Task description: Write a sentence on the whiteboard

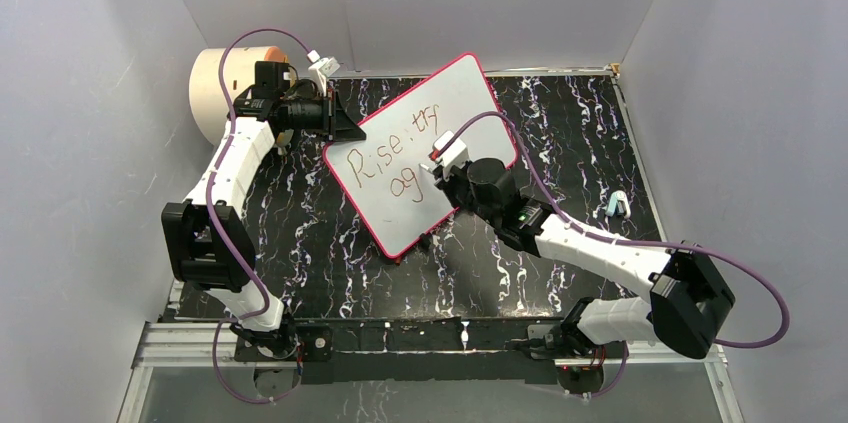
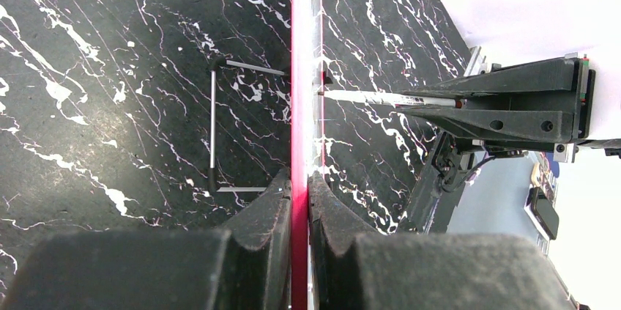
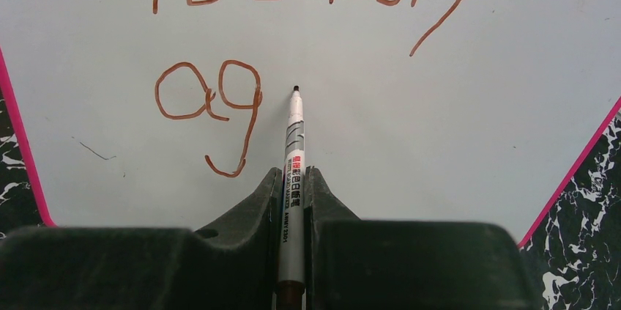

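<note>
Whiteboard (image 1: 455, 103) is propped at a tilt mid-table, with its long axis running from near-left to far-right. In the left wrist view it is seen edge-on, as a pink rim (image 2: 299, 68).

The left gripper (image 1: 345, 123) (image 2: 299, 185) is clamped on that rim at the board's far-left edge, one jaw on each face.

The sentence (image 1: 385, 158) (image 3: 254, 116) is written along the board's long axis. "Rise, try" is on the upper line and only "ag" is on the lower line.

A marker (image 3: 294, 145) (image 2: 366, 96) is gripped by the barrel in the closed right gripper (image 1: 440, 171) (image 3: 293, 178), over the board's near-right part. The marker's long axis is directed away from the jaws toward the board. In the left wrist view it stands roughly square to the board face. The tip sits just right of the "g" and appears to meet the surface.

A cream cylinder (image 1: 215, 93) is noted at the far left, behind the left arm. A small pale-blue object (image 1: 617, 205) lies on the black marbled table (image 1: 560, 123), well apart to the right.
</note>
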Motion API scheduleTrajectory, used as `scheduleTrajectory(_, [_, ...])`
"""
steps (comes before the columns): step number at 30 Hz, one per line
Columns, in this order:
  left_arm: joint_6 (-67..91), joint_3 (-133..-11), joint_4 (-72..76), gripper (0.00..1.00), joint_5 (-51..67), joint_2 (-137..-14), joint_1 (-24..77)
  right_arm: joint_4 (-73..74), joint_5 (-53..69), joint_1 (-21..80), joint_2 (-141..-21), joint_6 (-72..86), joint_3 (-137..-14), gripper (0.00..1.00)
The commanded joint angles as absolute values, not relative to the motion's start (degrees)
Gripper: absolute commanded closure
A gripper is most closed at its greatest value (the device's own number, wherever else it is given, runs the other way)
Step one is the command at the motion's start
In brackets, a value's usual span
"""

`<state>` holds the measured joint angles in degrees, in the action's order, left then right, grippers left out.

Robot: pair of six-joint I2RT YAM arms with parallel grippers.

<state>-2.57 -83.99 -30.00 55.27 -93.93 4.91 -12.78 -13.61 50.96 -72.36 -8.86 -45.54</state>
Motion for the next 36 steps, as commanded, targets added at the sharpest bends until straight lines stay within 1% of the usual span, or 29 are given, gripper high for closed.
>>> scheduleTrajectory(1, [-5.0,-81.6,-35.2,1.00,52.7,-93.6,5.7,-17.8,-14.8,50.6,-73.0,-8.9,-47.5,1.00])
scheduleTrajectory(25, [-5.0,-81.7,-35.2,1.00,52.8,-93.8,5.7,-19.1,-10.1,50.5,-73.3,-8.6,-48.4,1.00])
scheduleTrajectory(36, [-5.0,-81.7,-35.2,1.00,52.7,-93.7,5.7,-13.8,-7.2,50.6,-72.9,-8.7,-48.8,1.00])
